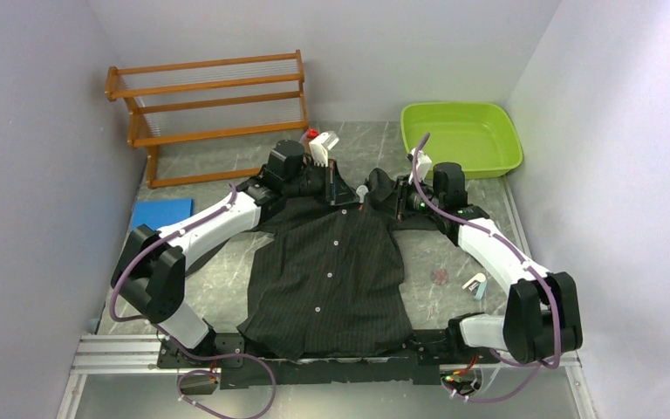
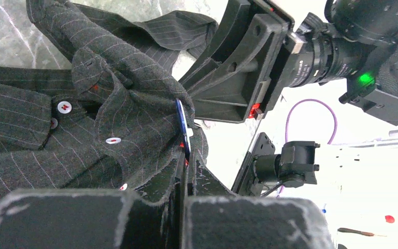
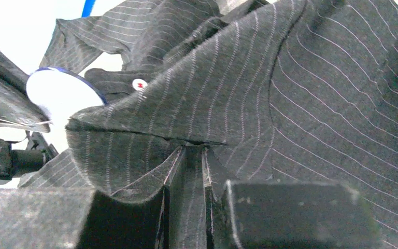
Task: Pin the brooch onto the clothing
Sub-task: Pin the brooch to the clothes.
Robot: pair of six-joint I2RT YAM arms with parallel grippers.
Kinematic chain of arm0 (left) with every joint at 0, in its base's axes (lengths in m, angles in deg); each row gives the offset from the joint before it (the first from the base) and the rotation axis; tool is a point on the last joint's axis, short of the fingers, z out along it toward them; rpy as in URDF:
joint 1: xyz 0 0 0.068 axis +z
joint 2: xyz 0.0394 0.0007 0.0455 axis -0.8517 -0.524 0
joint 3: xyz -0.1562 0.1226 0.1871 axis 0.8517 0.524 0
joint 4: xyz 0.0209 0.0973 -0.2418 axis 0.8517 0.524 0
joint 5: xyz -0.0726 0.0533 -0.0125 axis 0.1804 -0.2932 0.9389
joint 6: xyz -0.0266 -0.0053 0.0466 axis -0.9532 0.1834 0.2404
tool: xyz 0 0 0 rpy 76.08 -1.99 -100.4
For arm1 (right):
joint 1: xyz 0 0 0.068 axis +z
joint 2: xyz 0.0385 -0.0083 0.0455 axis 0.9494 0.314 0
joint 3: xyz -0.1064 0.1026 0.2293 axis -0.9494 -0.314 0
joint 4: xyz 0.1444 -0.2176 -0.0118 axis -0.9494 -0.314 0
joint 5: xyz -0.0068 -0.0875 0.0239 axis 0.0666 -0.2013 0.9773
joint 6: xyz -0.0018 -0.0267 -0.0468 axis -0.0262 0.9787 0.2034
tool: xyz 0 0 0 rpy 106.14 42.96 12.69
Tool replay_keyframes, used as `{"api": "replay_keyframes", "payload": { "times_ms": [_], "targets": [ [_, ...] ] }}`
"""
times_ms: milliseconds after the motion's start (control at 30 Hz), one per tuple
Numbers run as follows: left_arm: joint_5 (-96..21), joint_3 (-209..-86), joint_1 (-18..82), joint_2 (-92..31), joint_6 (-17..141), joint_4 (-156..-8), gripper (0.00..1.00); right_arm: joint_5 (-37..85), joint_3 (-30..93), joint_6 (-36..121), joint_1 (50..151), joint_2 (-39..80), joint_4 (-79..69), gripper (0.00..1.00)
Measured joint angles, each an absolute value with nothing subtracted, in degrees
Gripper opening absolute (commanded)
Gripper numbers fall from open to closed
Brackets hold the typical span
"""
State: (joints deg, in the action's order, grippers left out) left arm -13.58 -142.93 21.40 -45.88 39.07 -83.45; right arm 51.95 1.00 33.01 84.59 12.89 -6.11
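The clothing (image 1: 331,271), a black pinstriped shirt with white buttons, lies flat between the arms, collar at the far end. My left gripper (image 1: 349,190) is at the collar. In the left wrist view its jaws (image 2: 189,158) are shut on the brooch (image 2: 182,124), a thin white disc with a blue rim, seen edge-on against a raised fold of the collar (image 2: 134,98). My right gripper (image 1: 394,195) faces it from the right. Its fingers (image 3: 192,151) are slightly open around a lifted fold of the shirt (image 3: 228,88), with the brooch (image 3: 62,96) just beyond that fold.
A wooden rack (image 1: 214,109) stands at the back left and a green tub (image 1: 462,135) at the back right. A blue pad (image 1: 159,214) lies left of the shirt. Small items (image 1: 475,284) and a pinkish piece (image 1: 440,276) lie on the table to the right.
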Motion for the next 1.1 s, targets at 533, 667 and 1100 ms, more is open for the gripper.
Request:
{"api": "replay_keyframes", "payload": {
  "times_ms": [533,667,1100],
  "targets": [
    [-12.01,-142.19,21.99,-44.29,39.16,-83.43,0.03,53.11,0.80,36.27,84.72,0.91,-5.06,0.57],
    [-11.92,-142.03,21.99,-44.26,39.14,-83.43,0.03,55.49,0.58,36.42,86.03,0.72,-2.48,0.52],
    [-11.90,-141.97,22.17,-44.22,39.16,-83.34,0.03,48.06,0.65,40.27,91.58,5.70,-5.14,0.09]
  ]
}}
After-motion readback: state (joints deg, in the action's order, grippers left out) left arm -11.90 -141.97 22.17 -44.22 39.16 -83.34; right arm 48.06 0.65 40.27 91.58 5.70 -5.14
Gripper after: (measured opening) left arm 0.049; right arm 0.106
